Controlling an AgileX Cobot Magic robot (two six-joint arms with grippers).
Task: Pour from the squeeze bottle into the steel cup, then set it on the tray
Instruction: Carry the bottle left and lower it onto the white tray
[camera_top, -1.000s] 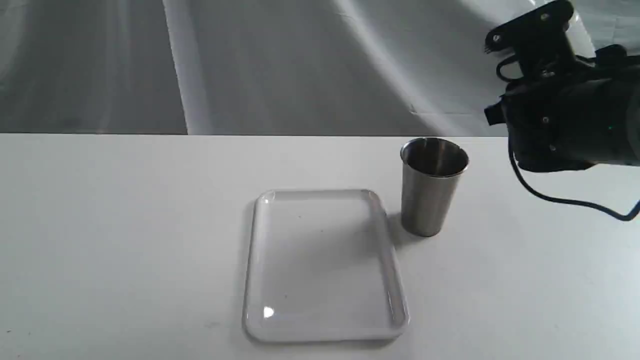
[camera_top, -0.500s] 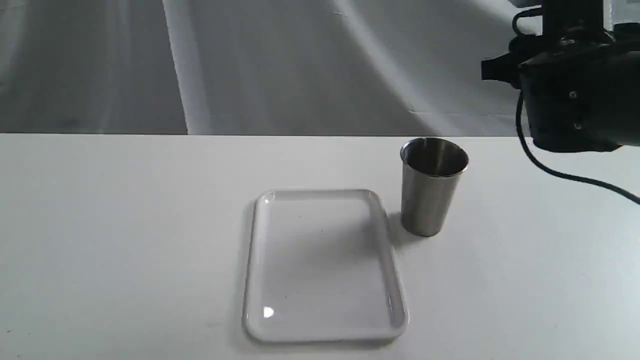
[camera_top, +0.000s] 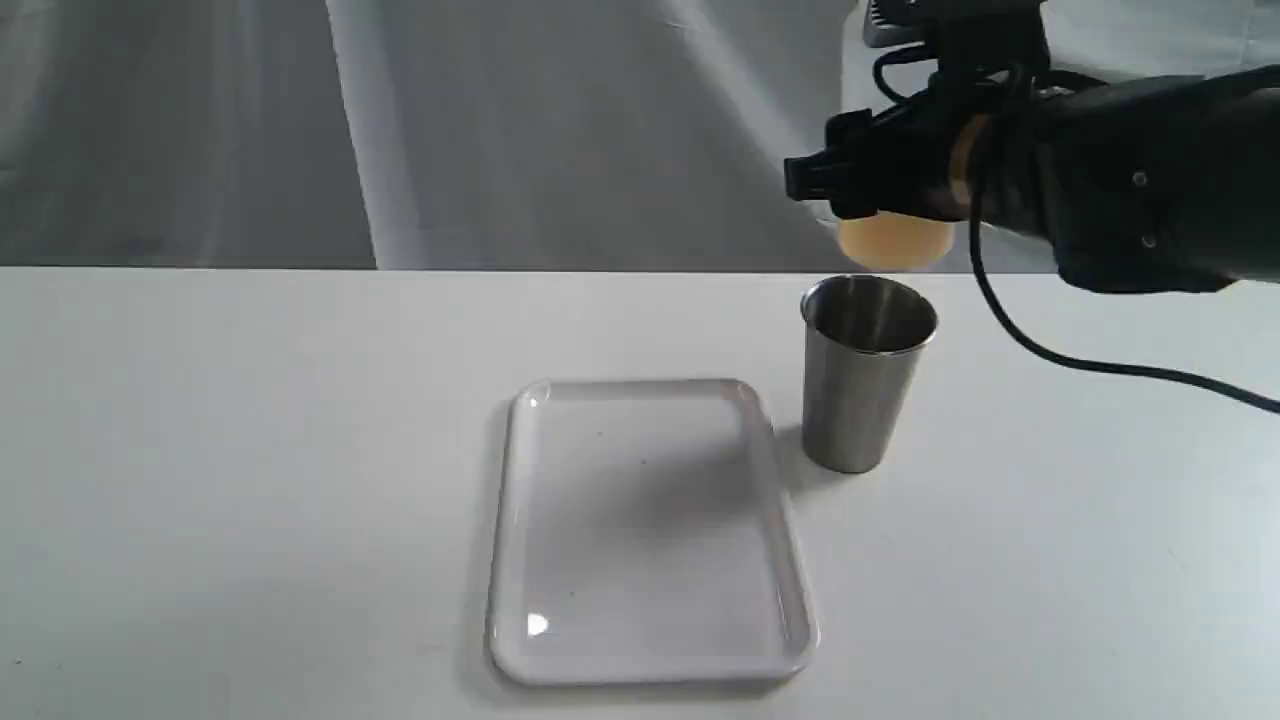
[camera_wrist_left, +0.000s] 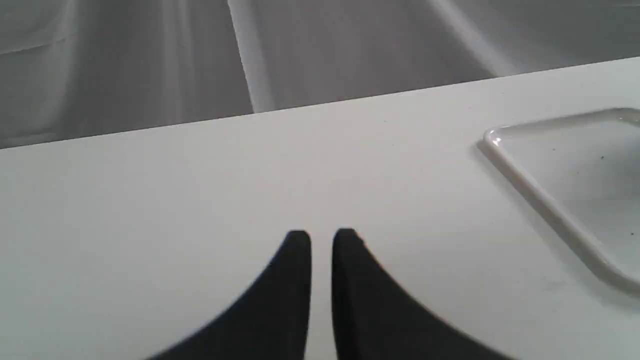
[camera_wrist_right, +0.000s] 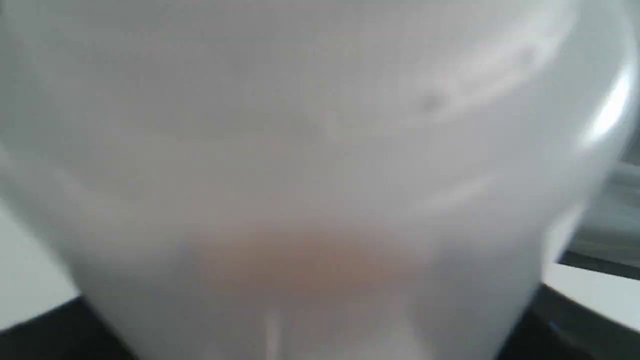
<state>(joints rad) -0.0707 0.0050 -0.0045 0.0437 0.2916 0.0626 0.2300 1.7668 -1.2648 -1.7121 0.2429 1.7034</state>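
My right gripper is shut on the squeeze bottle and holds it in the air just above and behind the steel cup. Only the bottle's amber-filled lower end shows below the fingers; its nozzle is hidden. In the right wrist view the bottle fills the picture as a blurred whitish wall with an amber band. The cup stands upright on the table, just right of the white tray's far corner. The tray holds nothing. My left gripper hovers shut over bare table, to the left of the tray.
The white table runs wide on both sides of the tray. A grey cloth backdrop hangs behind the far edge. A black cable droops from the right arm over the table's right side.
The right arm has swung leftward from the right edge, bringing the held bottle into view above the cup. Cup and tray have not moved.
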